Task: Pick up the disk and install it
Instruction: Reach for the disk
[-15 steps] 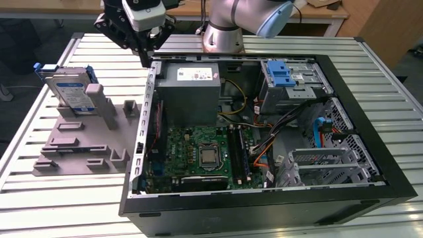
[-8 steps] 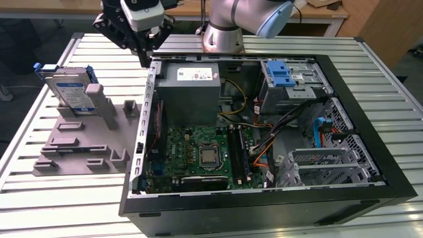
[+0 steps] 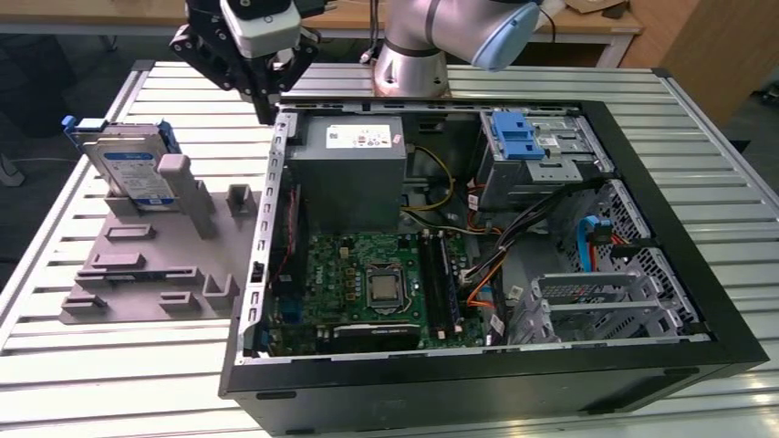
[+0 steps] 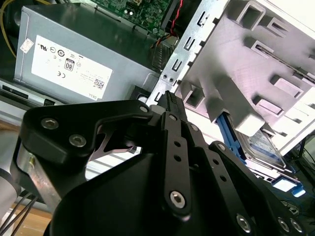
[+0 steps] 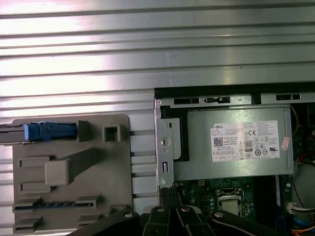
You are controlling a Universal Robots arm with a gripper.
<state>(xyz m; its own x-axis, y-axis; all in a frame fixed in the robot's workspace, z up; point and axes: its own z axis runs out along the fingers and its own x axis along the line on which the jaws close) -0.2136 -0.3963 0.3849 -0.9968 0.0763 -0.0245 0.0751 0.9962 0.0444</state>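
The disk (image 3: 131, 169), a silver drive with a white-and-blue label in a blue carrier, stands on edge in a grey holder plate (image 3: 146, 265) at the exterior view's left, beside the open computer case (image 3: 681, 228). My gripper (image 3: 265, 115) hangs above the case's back corner, to the right of the disk and apart from it. Its fingers meet at the tips with nothing between them. In the second wrist view the gripper (image 4: 170, 96) points at the case edge, with the disk (image 4: 263, 145) at the right in the holder plate. The first wrist view has the disk's blue end (image 5: 49, 132) edge-on and the gripper (image 5: 170, 192).
Inside the case are a grey power-supply box (image 3: 353, 169), a motherboard (image 3: 365, 283) and a metal drive cage (image 3: 548, 169) with a blue latch (image 3: 517, 137). The arm's base (image 3: 414, 55) stands behind the case. Everything rests on a slatted metal table (image 3: 122, 365).
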